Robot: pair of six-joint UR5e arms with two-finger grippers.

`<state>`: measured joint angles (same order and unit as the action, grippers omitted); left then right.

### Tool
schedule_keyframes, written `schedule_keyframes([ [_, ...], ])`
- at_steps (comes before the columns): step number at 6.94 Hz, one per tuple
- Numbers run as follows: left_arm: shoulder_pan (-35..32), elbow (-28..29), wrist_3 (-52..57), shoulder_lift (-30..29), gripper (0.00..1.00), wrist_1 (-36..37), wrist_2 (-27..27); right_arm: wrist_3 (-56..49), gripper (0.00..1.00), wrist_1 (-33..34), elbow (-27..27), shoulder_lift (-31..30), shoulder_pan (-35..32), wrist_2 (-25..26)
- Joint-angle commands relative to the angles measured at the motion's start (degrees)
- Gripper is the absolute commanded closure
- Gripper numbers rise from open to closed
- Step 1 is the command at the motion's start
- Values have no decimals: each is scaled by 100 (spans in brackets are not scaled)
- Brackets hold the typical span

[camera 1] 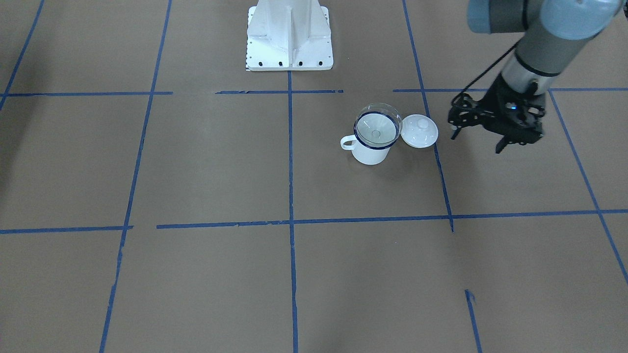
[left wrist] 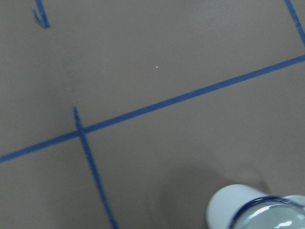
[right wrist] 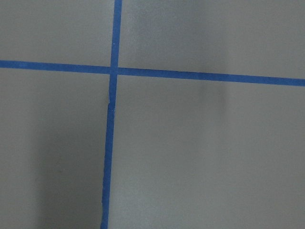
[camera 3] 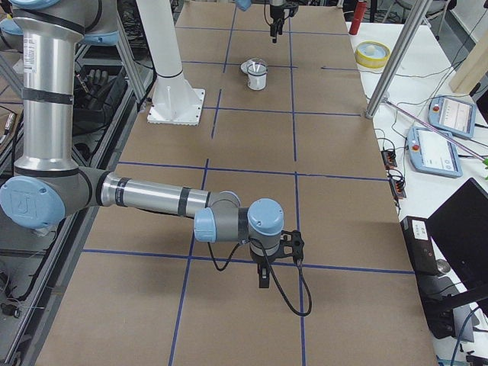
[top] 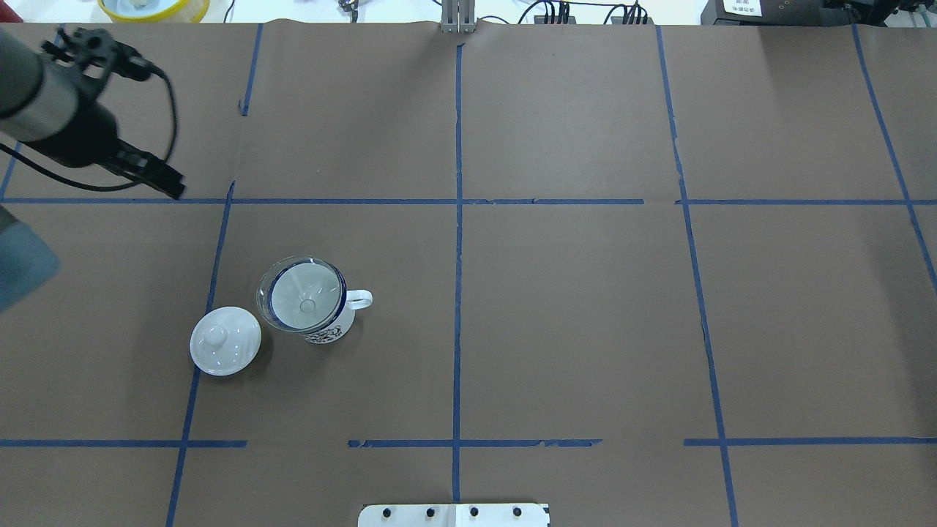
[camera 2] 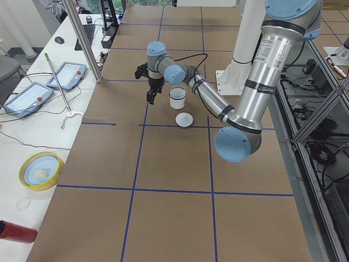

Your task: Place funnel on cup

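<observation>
Overhead view, left to right.

Far left: left gripper (top: 170, 183) hangs above the table (top: 585, 307), well apart from the cup, holding nothing. You see its fingers only as one dark bar here, and as two separate tips in the front-facing view. They stand wide apart.

Next: round white lid (top: 225, 341), knob up, flat on the paper just beside the cup, lying across a blue tape line (top: 192, 395).

Next: cup (top: 329, 331) upright in the left half of the table. Its handle (top: 360, 298) points toward the centre line.

The funnel (top: 301, 293) sits in the cup's mouth, bowl up, spout down. Its long axis is vertical, in line with the cup's. The bowl's rim stands well above the dark blue rim.

Hard to make out:
- The spout shows only as a small ring through the clear bowl. Its tip is hidden inside the cup.
- The left wrist view is blurred and cuts cup and funnel off at the bottom right corner.
- The right gripper (camera 3: 263, 280) shows only in the right-end view, well above the paper near its own end. You cannot tell its finger state.
</observation>
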<state>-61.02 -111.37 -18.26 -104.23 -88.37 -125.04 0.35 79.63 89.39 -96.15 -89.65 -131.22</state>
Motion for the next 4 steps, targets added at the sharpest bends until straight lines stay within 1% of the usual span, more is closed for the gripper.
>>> schedule_keyframes([
  [1, -1687, 735, 2395, 901, 0, -101, -398, 0, 0, 0, 0, 0, 0, 0],
  [2, -2077, 1070, 2484, 1331, 0, -93, -399, 0, 0, 0, 0, 0, 0, 0],
  [3, -2176, 1413, 2494, 1448, 0, -84, -399, 0, 0, 0, 0, 0, 0, 0],
  [4, -2595, 1529, 2572, 1571, 0, -119, -407, 0, 0, 0, 0, 0, 0, 0],
])
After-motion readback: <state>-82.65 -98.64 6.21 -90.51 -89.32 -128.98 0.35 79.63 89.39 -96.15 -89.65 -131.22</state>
